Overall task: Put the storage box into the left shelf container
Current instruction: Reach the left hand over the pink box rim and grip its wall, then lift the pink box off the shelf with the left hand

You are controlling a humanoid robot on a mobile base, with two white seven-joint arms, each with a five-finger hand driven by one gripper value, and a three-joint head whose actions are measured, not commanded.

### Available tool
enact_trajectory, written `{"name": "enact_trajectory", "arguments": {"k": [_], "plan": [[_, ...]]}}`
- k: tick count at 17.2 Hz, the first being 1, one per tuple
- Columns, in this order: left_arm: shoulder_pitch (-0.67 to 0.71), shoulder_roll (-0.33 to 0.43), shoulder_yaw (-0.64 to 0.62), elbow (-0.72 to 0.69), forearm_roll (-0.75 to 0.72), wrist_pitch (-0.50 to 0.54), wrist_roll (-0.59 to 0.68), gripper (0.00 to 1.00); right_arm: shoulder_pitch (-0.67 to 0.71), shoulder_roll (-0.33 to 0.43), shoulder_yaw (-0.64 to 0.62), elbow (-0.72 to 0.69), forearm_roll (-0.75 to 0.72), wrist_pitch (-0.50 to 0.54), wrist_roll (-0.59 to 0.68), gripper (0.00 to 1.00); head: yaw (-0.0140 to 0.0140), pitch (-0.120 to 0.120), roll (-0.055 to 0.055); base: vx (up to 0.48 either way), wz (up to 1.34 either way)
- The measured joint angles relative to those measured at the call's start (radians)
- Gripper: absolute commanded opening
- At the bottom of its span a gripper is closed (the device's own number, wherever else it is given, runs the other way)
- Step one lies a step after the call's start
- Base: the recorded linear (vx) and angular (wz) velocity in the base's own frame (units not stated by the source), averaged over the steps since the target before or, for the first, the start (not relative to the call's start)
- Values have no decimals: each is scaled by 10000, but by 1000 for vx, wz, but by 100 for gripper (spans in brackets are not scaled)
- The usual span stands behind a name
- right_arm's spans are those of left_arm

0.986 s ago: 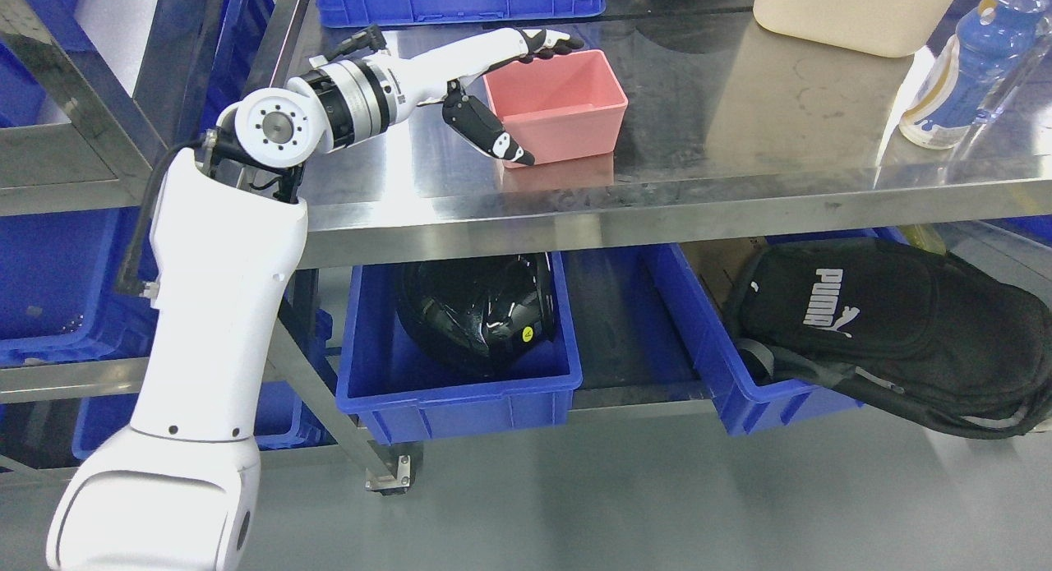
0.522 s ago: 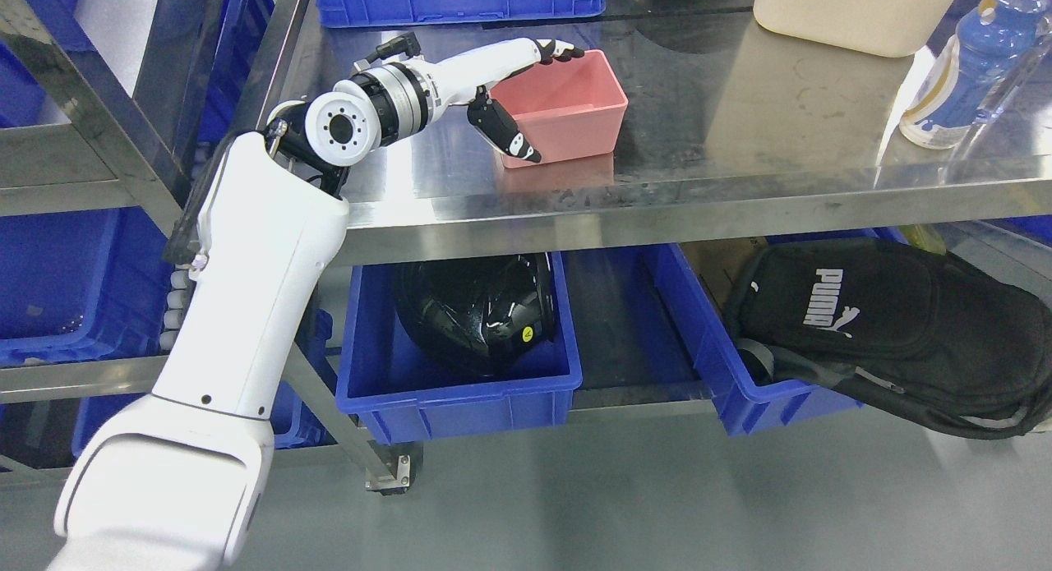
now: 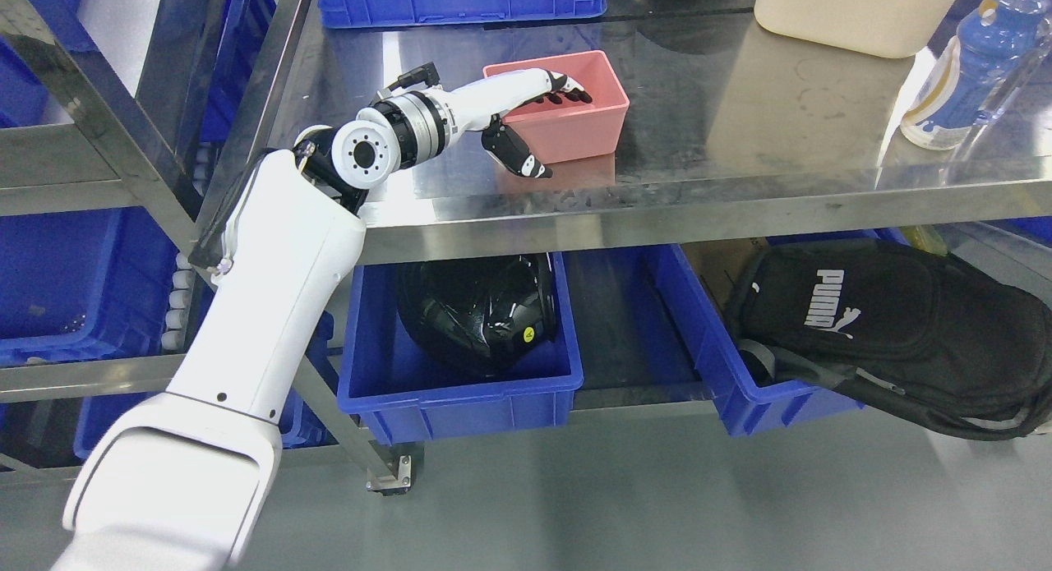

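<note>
Everything placed relative to the pink storage box (image 3: 567, 115), which sits on the steel tabletop (image 3: 740, 119), not lifted yet afaict.

Far left of the box: the side shelf w/ a blue container (image 3: 57, 283), prob the drop target. Just left of the box: the left hand (image 3: 530, 119), straddling the box's near-left wall, fingers (image 3: 567, 89) hooked over the rim into the inside, thumb (image 3: 516, 152) down the outer face. Looks like a pinch on the wall, but can't tell if it's actually squeezing tight yet.

Below the box: blue bin w/ a black helmet (image 3: 481, 312). Below-right: black bag (image 3: 888, 324). Far right: drink bottle (image 3: 957, 70), well apart, no issue.

Risks imo: one-wall pinch on an empty plastic box = it tilts or slips out on the lift. If it drops near the table edge it lands in the helmet bin. Also the swing left goes past the steel frame post (image 3: 107, 111), so clipping it could knock the box loose.
</note>
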Motion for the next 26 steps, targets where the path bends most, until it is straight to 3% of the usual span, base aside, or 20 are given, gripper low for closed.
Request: {"name": "enact_trajectory", "arguments": {"k": [4,7,13,21,26], "plan": [[96,-26,81,273,126,-50,-40,15,1,0,0,0,0,0,0,100,0,0,0,7,62],[180,-45,265,413,208,-338,-116,1,0,0,0,0,0,0,-4,100,0,0,0,2,181],[291,-64,1069,615,1611,-587,-448,0,0,0,0,0,0,0,-4,100,0,0,0,6,-13],[680,-75,2669,497,6530,-693,-164,1,1,0,0,0,0,0,-4,100,0,0,0,-1,-9],[2180,-79,3247,-893,8649,-735,-188,1,-2,0,0,0,0,0,-4,100,0,0,0,19,95]]}}
